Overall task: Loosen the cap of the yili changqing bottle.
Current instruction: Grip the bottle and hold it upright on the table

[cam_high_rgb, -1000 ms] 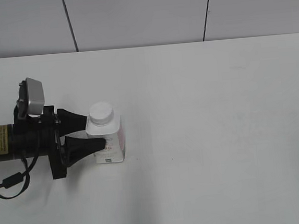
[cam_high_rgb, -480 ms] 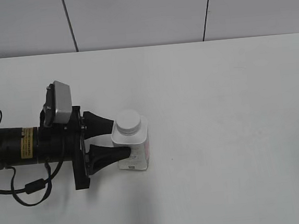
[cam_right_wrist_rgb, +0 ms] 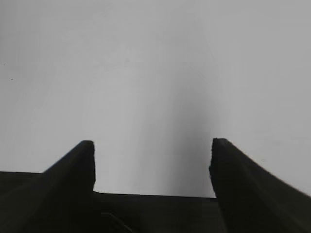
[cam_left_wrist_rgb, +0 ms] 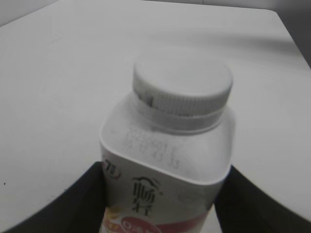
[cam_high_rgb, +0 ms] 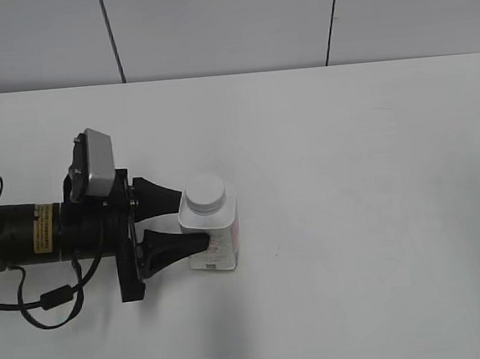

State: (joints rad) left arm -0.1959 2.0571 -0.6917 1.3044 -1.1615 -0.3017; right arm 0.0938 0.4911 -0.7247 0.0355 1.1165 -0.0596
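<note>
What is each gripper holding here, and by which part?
The left gripper clamps the bottle by its body sides, below the cap. The right gripper is open, holding nothing.

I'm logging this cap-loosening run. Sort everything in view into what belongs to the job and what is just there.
Belongs to the job:
- yili changqing bottle, upright
- cap, on the neck
- left gripper, shut on the bottle's body
- right gripper, open, nothing between its fingers

Just there:
- table, the bare white surface under the bottle
- wall behind
</note>
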